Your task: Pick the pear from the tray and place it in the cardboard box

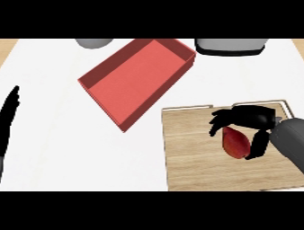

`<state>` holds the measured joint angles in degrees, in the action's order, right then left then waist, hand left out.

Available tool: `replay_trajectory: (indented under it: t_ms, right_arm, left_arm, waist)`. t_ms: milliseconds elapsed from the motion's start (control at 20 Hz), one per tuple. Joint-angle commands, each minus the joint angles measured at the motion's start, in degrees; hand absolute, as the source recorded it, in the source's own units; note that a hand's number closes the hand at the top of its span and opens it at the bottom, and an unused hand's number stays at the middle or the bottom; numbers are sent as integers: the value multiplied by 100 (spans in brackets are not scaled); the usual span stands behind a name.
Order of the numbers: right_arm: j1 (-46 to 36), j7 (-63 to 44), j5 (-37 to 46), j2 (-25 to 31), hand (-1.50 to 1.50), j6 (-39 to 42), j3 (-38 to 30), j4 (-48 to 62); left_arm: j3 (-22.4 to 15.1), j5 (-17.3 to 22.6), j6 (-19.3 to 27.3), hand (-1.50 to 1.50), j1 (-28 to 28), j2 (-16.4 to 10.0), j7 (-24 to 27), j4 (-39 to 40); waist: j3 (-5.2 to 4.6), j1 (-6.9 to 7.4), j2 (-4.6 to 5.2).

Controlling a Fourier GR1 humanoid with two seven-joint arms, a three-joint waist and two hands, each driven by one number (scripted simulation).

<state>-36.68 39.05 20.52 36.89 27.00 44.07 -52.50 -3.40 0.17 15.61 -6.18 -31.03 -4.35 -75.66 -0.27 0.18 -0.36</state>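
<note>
Reddish pear (236,144) sits over the wooden tray (194,170) at lower right, its long axis running roughly away from the robot with a slight slant. Right hand (248,117) is on top of it, fingers curled down one flank and thumb down the other, not yet closed on the fruit. Red box (138,76) lies up-left, well apart. Left hand (5,117) rests open at the left edge, far off.

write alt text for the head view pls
The right hand curls round a reddish pear over the wooden tray at lower right. An open red box lies askew beyond it on the white counter; the left hand rests open at the left edge.
</note>
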Motion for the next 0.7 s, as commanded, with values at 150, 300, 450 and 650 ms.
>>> replay_trajectory:
  t_ms: [150, 300, 450, 650]
  right_arm:
    - [106, -172, 211, -883, 150, -496, -521, 167]
    - [140, -623, 440, -914, 150, -1099, -789, 429]
    - [-178, -1846, 435, -787, 150, -1802, -1310, 1000]
    - [-326, -3208, 771, -901, 150, -2969, -1614, 1167]
  left_arm:
    - [141, -183, -13, 0, -13, 187, 47, 85]
    - [106, -278, -57, 0, -86, 123, -193, -193]
    - [67, -199, -9, 0, 105, 238, -35, -132]
    - [210, -137, -118, 0, 151, 104, 97, -7]
  waist:
    - [28, 17, 41]
    - [28, -1, 32]
    - [24, 31, 42]
    - [19, 5, 28]
